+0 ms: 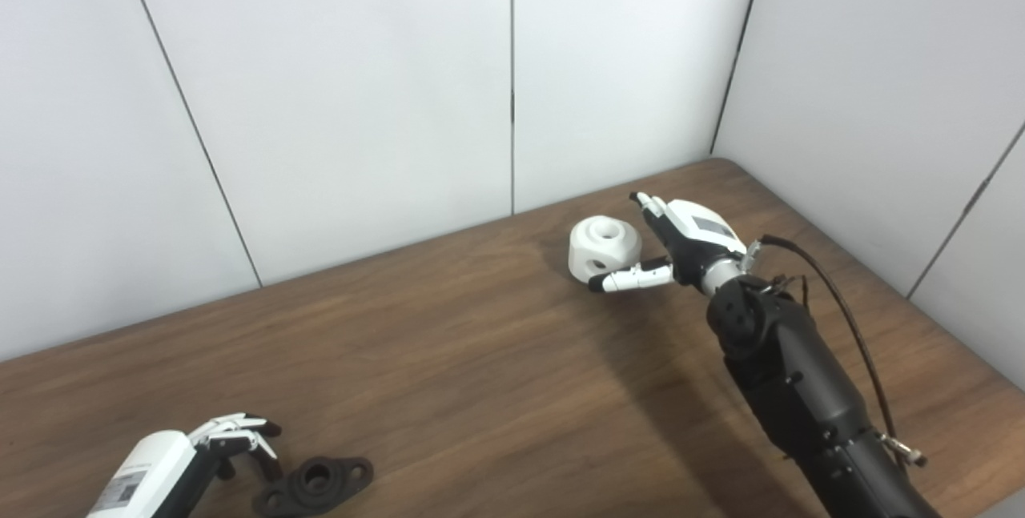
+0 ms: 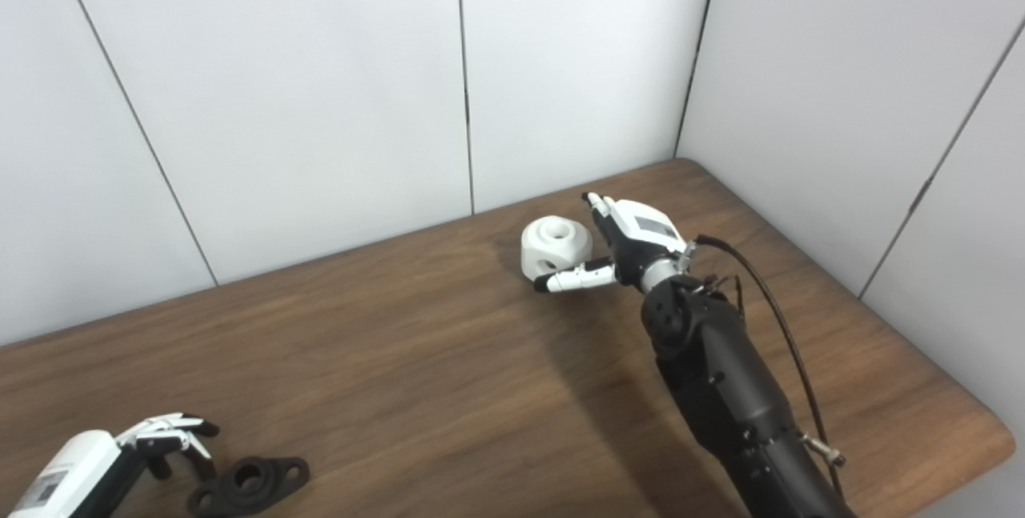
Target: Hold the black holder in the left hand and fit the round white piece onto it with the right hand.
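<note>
The black holder, a flat flanged piece with a centre hole, lies on the wooden table at the near left. My left hand hovers just left of it, fingers spread and open, touching nothing that I can see. The round white piece, a chunky knob with holes on top and side, stands at the far right. My right hand is open beside it, thumb reaching under its front and fingers behind its right side, not closed around it.
White panel walls close in behind and to the right of the table, meeting at a corner near the white piece. The table's right edge lies close to my right arm, which trails a black cable.
</note>
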Controlling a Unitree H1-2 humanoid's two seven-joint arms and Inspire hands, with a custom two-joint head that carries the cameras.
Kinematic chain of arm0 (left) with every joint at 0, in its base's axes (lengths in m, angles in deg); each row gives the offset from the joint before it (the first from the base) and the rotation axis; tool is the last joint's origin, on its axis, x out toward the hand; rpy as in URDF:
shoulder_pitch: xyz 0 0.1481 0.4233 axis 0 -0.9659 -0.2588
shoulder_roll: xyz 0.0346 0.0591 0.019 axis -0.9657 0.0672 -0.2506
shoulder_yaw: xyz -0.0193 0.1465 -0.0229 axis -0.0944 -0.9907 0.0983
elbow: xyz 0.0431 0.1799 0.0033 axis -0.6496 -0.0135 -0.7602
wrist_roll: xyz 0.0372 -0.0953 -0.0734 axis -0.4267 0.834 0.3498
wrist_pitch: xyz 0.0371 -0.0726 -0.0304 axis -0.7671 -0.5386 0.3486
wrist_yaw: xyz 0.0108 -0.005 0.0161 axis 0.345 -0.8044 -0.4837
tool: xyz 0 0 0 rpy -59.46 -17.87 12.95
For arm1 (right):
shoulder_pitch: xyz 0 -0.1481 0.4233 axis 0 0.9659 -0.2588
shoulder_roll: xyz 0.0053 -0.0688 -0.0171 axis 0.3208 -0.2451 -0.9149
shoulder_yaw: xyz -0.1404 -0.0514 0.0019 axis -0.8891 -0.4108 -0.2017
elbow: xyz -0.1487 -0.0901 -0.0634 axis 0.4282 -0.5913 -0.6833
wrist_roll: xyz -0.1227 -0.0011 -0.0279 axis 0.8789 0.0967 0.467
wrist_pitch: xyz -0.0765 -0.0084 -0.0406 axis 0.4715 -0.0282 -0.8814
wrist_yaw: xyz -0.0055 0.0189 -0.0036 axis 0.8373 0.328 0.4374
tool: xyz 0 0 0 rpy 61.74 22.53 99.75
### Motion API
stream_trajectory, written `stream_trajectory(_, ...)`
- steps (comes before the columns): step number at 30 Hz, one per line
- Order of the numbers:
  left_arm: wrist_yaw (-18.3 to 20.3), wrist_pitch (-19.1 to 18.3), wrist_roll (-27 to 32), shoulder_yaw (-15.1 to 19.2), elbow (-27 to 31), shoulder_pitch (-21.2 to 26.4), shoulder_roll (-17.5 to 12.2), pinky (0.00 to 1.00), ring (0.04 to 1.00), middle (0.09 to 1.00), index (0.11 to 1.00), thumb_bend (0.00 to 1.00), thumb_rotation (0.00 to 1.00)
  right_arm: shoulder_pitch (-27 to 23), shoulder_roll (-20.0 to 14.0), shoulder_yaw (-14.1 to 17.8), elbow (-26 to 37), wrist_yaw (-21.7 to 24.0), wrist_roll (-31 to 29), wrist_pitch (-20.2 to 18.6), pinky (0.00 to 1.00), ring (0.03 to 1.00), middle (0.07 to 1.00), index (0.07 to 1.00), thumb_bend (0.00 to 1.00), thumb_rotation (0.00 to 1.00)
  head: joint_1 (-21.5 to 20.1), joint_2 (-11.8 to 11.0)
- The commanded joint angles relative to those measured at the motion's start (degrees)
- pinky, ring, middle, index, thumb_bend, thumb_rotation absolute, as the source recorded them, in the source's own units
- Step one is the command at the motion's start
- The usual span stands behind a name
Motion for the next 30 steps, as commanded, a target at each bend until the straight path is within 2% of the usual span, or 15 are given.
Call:
stream_trajectory(1, 2.0, -1.0, -0.1, -0.7, 0.7, -0.5, -0.7, 0.99, 0.855, 0.778, 0.481, 0.51, 0.04, -3.0, -1.6, 0.5, 1.0, -1.8, 0.2, 0.3, 0.85, 0.996, 1.0, 1.0, 1.0, 0.64, -0.1, 0.1)
stream_trajectory(12, 1.9, -0.6, 0.9, -0.6, 1.4, -1.2, -1.2, 1.0, 0.873, 0.785, 0.48, 0.51, 0.04, -4.3, -2.8, -0.2, 0.9, -1.8, -0.2, 0.3, 0.85, 1.0, 1.0, 1.0, 1.0, 0.65, 0.0, 0.5)
stream_trajectory(20, 2.1, -1.1, 0.9, -0.4, 3.0, -2.1, -1.6, 1.0, 0.869, 0.781, 0.48, 0.51, 0.04, -5.0, -2.7, 0.1, 1.2, -0.3, 0.7, 0.2, 0.85, 1.0, 1.0, 0.986, 1.0, 0.63, 0.0, 1.1)
stream_trajectory(30, 2.4, -1.0, 1.3, -0.2, 4.0, -2.7, -2.0, 1.0, 0.868, 0.786, 0.48, 0.51, 0.04, -5.1, -2.5, -0.1, 0.8, 0.4, 0.7, 0.2, 0.86, 1.0, 1.0, 0.975, 1.0, 0.65, 0.1, 1.9)
